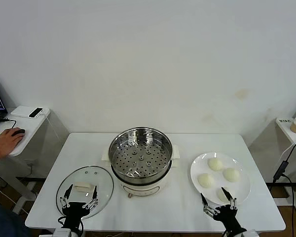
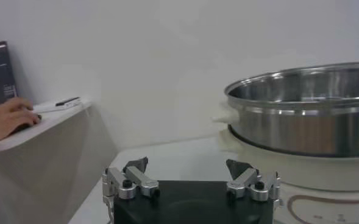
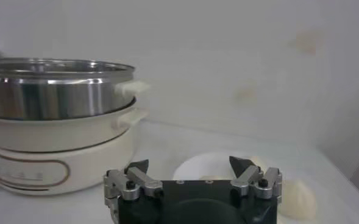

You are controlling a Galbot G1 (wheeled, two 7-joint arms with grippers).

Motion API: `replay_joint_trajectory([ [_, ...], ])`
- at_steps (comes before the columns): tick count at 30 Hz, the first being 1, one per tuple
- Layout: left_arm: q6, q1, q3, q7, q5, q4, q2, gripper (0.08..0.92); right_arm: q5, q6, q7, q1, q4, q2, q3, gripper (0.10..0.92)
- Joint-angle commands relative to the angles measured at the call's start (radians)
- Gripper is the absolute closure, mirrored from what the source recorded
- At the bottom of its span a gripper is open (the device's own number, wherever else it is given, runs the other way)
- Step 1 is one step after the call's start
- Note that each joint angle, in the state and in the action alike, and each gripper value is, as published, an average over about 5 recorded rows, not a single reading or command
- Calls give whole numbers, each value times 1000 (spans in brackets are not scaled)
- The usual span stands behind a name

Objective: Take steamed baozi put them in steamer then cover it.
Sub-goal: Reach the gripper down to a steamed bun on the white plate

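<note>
- Stainless-steel steamer (image 1: pixel 140 160) stands uncovered at the middle of the white bench (image 1: pixel 182 207), its perforated tray bare.
- Four steamed baozi (image 1: pixel 215 164) sit on a white plate (image 1: pixel 197 165) to the steamer's right.
- Glass cover (image 1: pixel 85 185) lies flat on the bench to the steamer's left, handle up.
- My left pincer (image 1: pixel 79 196) hovers at the near edge over the cover, released, grasping nothing.
- My right pincer (image 1: pixel 218 200) hangs at the plate's near rim, released and empty too.
</note>
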Motion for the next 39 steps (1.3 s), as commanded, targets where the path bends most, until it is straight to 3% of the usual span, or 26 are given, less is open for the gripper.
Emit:
replay_joint_trajectory([
  [1,90,-21,-5,67,37,-33,-2,177,-109,-48,17,76,-5,-33,27,203],
  [9,81,-50,-18,106,127,-19,-15,177,-379,-112,-46,266,-100,-211,88,203],
  [14,71,-54,-22,111,169,-20,-22,177,-536,-157,-191,419,-185,-365,69,203],
  [20,65,-53,-27,110,186,-31,-30,177,-621,-170,-406,614,-316,-548,-40,203],
  [29,60,-53,-28,109,204,-49,-37,177,-522,-111,-714,1027,-534,-775,-482,203],
  [39,63,-63,-47,116,203,-57,-27,177,-410,-77,-922,1474,-702,-777,-1079,203],
])
